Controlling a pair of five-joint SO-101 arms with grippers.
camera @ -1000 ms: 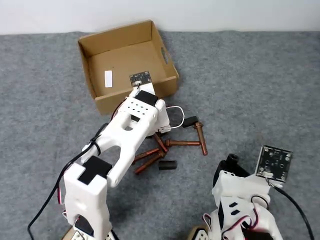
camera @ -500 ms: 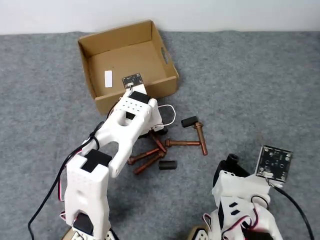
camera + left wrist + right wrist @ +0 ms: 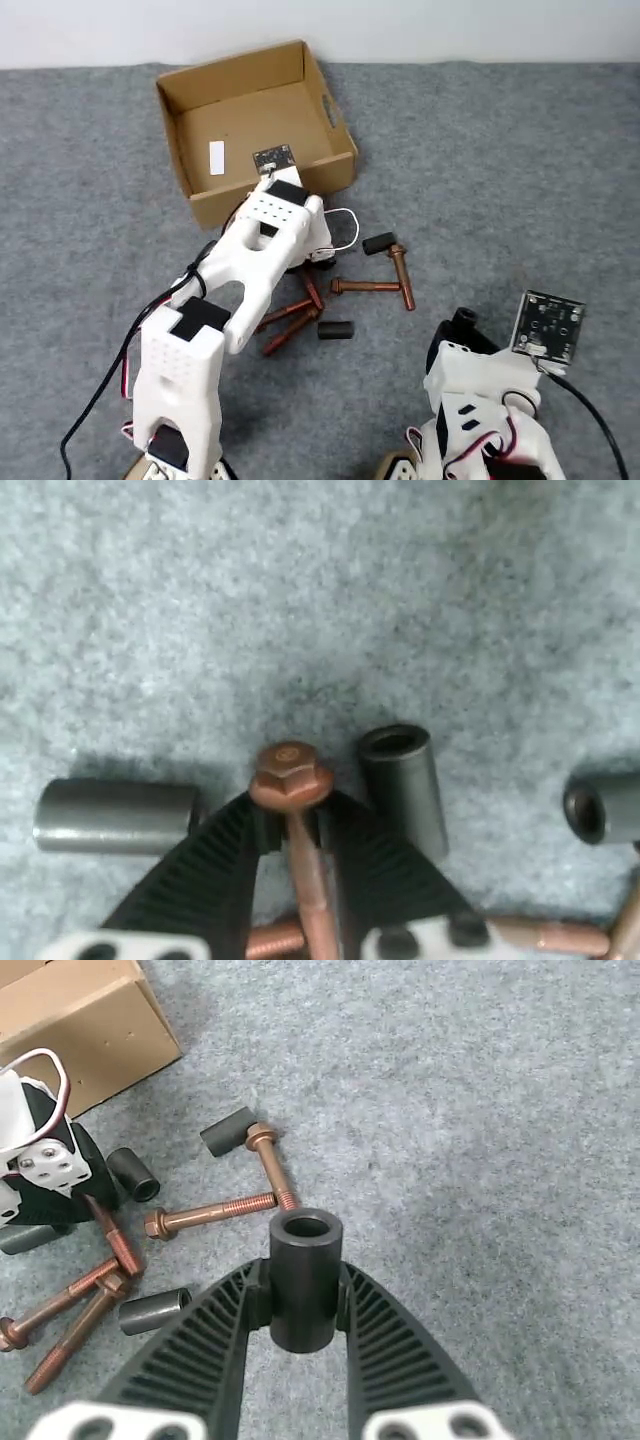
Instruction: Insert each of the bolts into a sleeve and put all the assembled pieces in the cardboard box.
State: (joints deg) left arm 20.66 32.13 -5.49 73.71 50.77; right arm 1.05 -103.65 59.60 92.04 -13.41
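Observation:
My left gripper (image 3: 292, 808) is low over the carpet, shut on the shaft of a copper bolt (image 3: 291, 778) just below its hex head. Black sleeves lie on either side of that bolt, one (image 3: 115, 815) on its side and one (image 3: 405, 785) close by. In the high view the left arm (image 3: 270, 230) stretches to the bolt pile in front of the cardboard box (image 3: 190, 105). My right gripper (image 3: 305, 1305) is shut on an upright black sleeve (image 3: 305, 1270), hole facing the camera, held apart from the pile (image 3: 462, 322).
Loose bolts (image 3: 370, 287) (image 3: 403, 275) (image 3: 290, 325) and sleeves (image 3: 378, 243) (image 3: 335, 329) lie on the grey carpet between the arms. Another sleeve (image 3: 133, 1172) sits next to the left gripper's body (image 3: 45, 1175). The box stands open; open carpet stretches to the right.
The left arm came down a little, and its gripper closed on the bolt. The right arm with its sleeve has stayed still.

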